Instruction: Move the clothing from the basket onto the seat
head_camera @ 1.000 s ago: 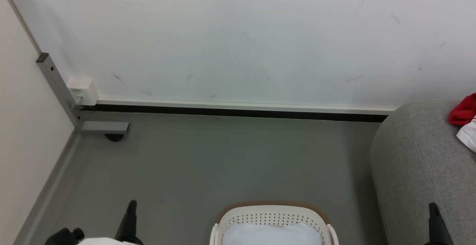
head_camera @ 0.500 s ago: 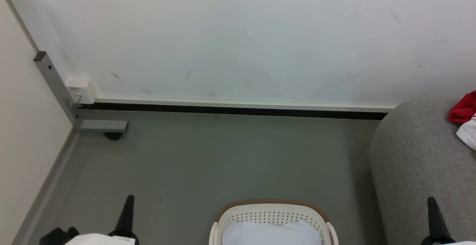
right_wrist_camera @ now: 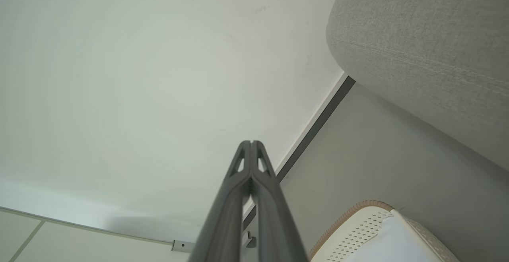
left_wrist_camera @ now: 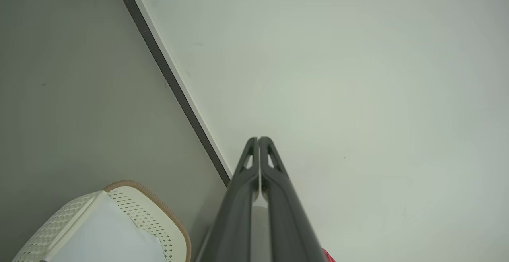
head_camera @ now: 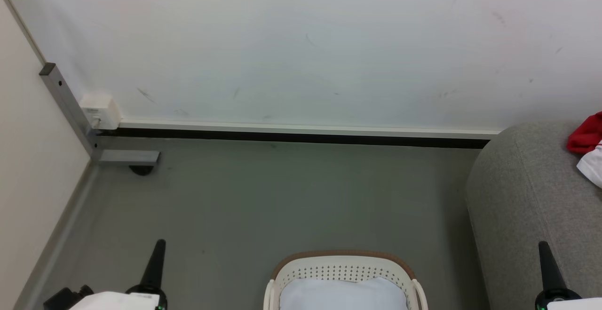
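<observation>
Head view: a red-and-white jersey is seen lying on the grey sofa seat, at the right edge. The laundry basket is set on the floor at bottom centre, near the seat, with a pale white surface seen inside. The left gripper and right gripper are held low, either side of the basket.

Left wrist view: fingers are pressed together, nothing gripped.

Right wrist view: fingers are likewise closed tight and empty. The jersey is seen on top of the seat.

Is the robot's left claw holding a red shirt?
No, the left claw is closed with nothing in it, pointing at the white wall.
</observation>
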Tool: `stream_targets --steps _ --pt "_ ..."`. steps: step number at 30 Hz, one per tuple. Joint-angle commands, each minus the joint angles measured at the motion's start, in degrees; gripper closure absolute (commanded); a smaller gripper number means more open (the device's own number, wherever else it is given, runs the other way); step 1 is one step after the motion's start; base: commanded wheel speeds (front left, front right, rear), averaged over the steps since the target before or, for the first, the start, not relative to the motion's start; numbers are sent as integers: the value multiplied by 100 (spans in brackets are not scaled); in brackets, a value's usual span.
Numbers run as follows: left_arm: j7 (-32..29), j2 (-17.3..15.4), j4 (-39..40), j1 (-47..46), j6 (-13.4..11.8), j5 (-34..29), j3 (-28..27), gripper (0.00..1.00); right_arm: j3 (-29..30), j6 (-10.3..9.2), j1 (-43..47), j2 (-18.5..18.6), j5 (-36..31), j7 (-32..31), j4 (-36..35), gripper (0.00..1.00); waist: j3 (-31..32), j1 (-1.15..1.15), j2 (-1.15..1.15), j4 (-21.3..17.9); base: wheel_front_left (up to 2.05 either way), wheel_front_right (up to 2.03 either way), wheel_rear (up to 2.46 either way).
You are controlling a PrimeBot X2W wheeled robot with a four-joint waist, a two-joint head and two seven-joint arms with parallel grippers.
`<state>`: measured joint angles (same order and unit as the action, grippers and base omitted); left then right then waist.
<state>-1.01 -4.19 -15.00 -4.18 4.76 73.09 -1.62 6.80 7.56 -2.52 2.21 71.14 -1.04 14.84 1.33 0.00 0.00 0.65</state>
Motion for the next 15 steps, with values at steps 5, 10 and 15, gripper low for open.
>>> stream_targets --steps 5,10,15 --pt "-103 20 54 -116 78 356 -117 100 -5 -9 -157 73 388 -104 -66 100 -19 0 0 -8 0 0 0" --pt "-162 34 57 -130 104 554 -157 100 -7 -10 -197 76 592 -151 -71 100 -32 0 0 -14 0 0 0" --pt "-224 48 66 -142 126 753 -218 100 -10 -10 -237 79 820 -219 -75 100 -48 0 0 -21 0 0 0"
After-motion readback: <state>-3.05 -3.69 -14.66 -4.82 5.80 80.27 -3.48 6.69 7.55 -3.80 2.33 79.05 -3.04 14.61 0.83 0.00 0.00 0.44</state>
